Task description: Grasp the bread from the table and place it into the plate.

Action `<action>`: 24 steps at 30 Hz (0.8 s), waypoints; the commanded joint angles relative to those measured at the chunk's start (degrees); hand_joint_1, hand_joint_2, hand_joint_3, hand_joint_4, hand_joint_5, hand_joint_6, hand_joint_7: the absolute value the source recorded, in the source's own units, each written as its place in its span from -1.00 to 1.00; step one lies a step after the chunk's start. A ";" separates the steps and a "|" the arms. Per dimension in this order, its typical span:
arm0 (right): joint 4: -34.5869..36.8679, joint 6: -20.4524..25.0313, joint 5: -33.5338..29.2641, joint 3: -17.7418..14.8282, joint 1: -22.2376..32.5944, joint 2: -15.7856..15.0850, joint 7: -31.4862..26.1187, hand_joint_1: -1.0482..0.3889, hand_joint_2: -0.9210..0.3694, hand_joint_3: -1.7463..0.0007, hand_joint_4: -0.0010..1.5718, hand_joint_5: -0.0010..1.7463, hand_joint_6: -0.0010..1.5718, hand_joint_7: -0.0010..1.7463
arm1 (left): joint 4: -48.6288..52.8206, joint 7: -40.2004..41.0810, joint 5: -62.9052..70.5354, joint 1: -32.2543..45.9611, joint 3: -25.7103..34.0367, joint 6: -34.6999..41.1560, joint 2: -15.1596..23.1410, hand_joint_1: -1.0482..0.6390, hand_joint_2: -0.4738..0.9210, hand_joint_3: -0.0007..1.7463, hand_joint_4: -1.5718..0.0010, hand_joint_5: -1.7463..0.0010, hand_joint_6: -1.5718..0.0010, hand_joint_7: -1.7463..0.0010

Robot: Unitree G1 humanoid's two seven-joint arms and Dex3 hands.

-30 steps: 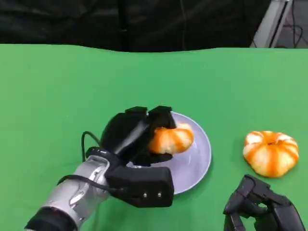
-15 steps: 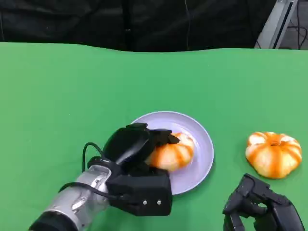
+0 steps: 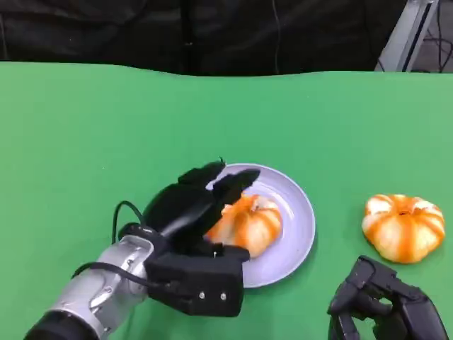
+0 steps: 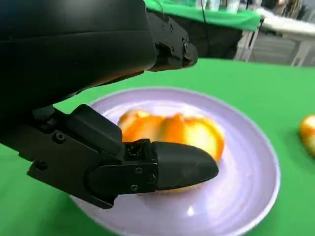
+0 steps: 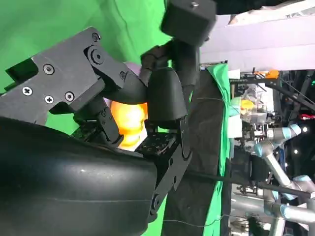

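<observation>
the lavender plate (image 3: 297, 234) sits toward the near edge of the green bench (image 3: 85, 142), roughly midway between its left and right sides, with a wide stretch of bare green cloth between it and the far edge. on the plate's left half lies the bread (image 3: 244, 223), an orange-and-white glazed bun, round and squat with no clear long axis, its ridged top facing up. in the left wrist view the bread (image 4: 172, 135) rests on the plate (image 4: 246, 196) with bare plate surface on the side away from the hand.

the left hand (image 3: 195, 205) comes in from the near left corner and hovers over the plate's left rim, fingers apart above and beside the bread; from these views i cannot tell whether they are touching it, so whether it grips is unclear.

a second bun (image 3: 402, 227) lies on the cloth near the right edge, well apart from the plate. the right hand (image 3: 379, 304) rests at the near right corner, fingers curled in on nothing, just in front of that second bun.

behind the far edge hangs a black curtain (image 3: 212, 35), with a metal frame leg (image 3: 407, 35) at the far right corner.
</observation>
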 commanded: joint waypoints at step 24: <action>1.19 -0.47 0.27 -1.14 -1.15 -1.08 0.57 0.24 -0.45 -0.35 0.04 1.00 -0.05 0.79 | -38.14 -36.29 -65.11 29.16 25.98 18.92 -1.01 0.12 0.49 0.40 -0.08 -0.95 -0.06 -0.74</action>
